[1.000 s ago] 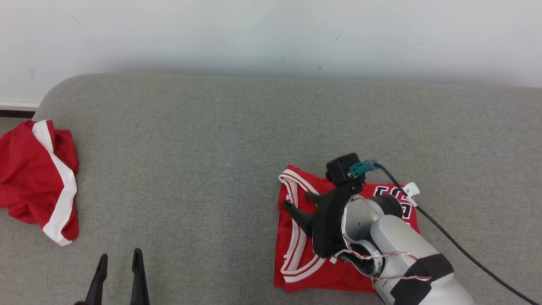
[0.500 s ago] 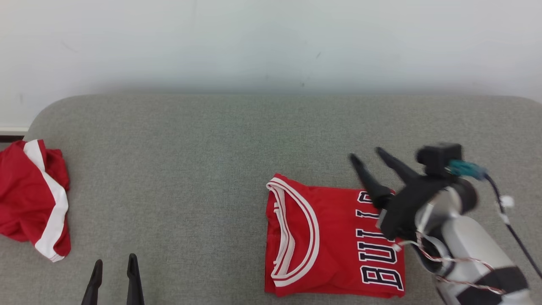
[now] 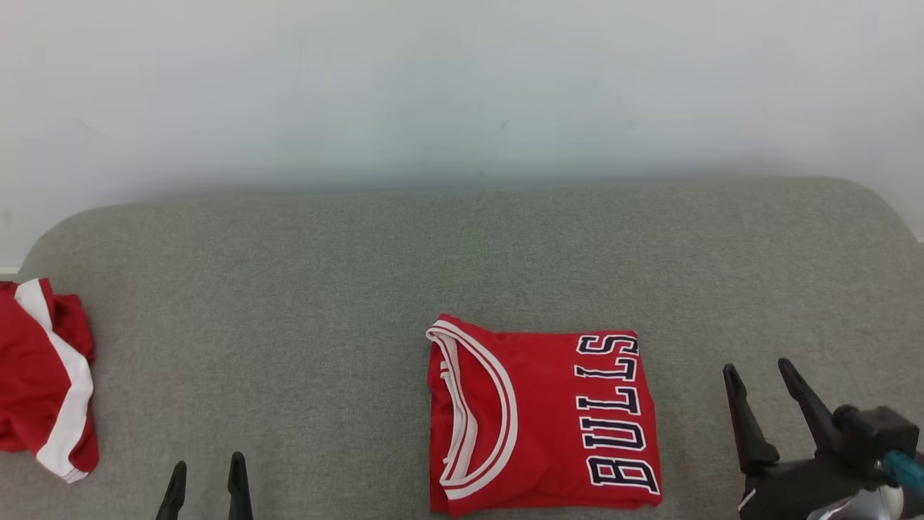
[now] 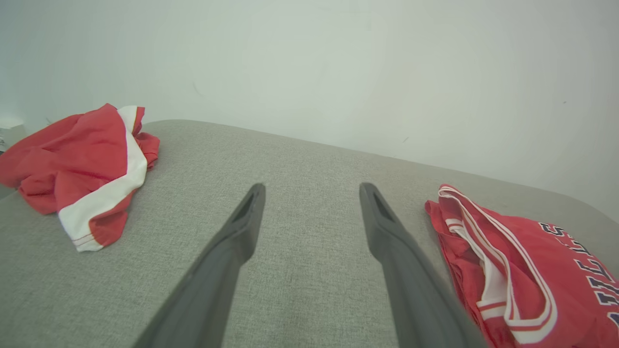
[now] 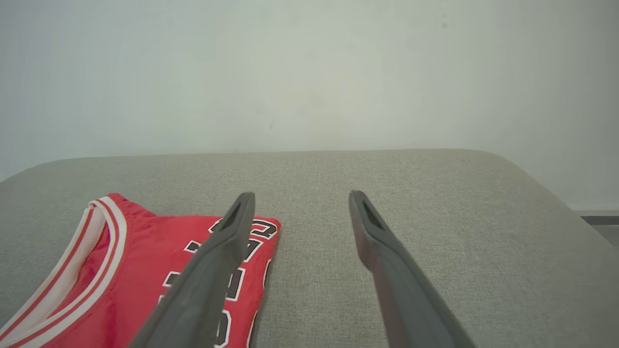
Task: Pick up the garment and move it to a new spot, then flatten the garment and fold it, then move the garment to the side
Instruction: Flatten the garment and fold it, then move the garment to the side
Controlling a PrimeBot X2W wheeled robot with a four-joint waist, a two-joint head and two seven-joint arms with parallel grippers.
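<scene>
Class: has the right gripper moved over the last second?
Yes. It was over the jersey; the right gripper is now off its right edge, open.

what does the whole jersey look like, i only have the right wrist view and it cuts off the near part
observer: The jersey lies flat on the couch, folded into a neat rectangle, collar toward the robot's left, BULLS lettering toward its right.
operator: is my right tool clear of it
observer: Yes. In the head view the right tool is open and empty, off the jersey's right edge, with bare couch between them.
operator: anything else on the couch
observer: A crumpled red and white garment lies at the far left end.
operator: where's the other tool
observer: The left tool is open and empty, near the front edge, between the two garments.
</scene>
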